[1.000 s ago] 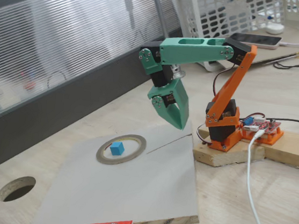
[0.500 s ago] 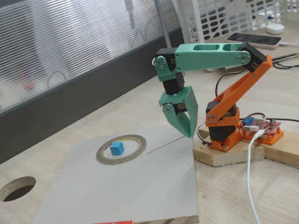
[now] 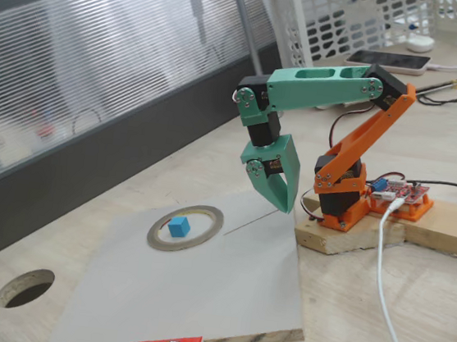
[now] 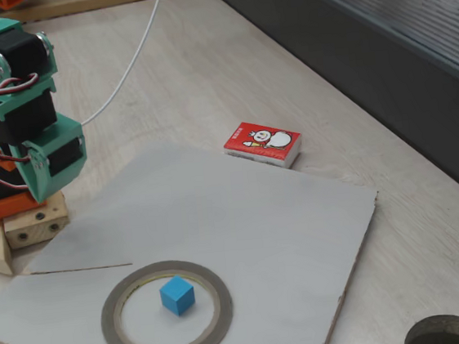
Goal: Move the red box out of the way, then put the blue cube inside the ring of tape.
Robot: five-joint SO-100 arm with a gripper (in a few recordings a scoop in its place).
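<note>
The blue cube (image 4: pixel 177 296) is sitting right inside the ring of tape (image 4: pixel 166 313), flat on the grey board (image 4: pixel 244 236), a bit off-centre but not touching the tape anywhere, as far as both fixed views show. So from where you're standing, the main bit looks done. The red box (image 4: pixel 263 145) is out of the way too: it's lying just off the board's edge on the wooden table (image 4: pixel 202 68), well apart from the ring, picture side up.

That leaves pretty much nothing, I'd say. Your gripper (image 3: pixel 279 195) hangs in the air near the arm's orange base (image 3: pixel 340 192), above the far corner of the board and well clear of the cube, with nothing between the fingers. They look pinched together to a point in the wider view, though the angle isn't great, so take that as a best read. If anything's left, it's just parking the arm.

As for the cube itself: tiny, plain, bright blue, crisp edges, sitting square on one face. It's much smaller than the red box, which is a flat little carton with a white cartoon figure and white print on it. The ring is a thin grey-tan loop with a wide opening, so the cube has loads of room in there. Don't mix it up with the dark round hole (image 3: pixel 25 287) cut into the tabletop further along.
</note>
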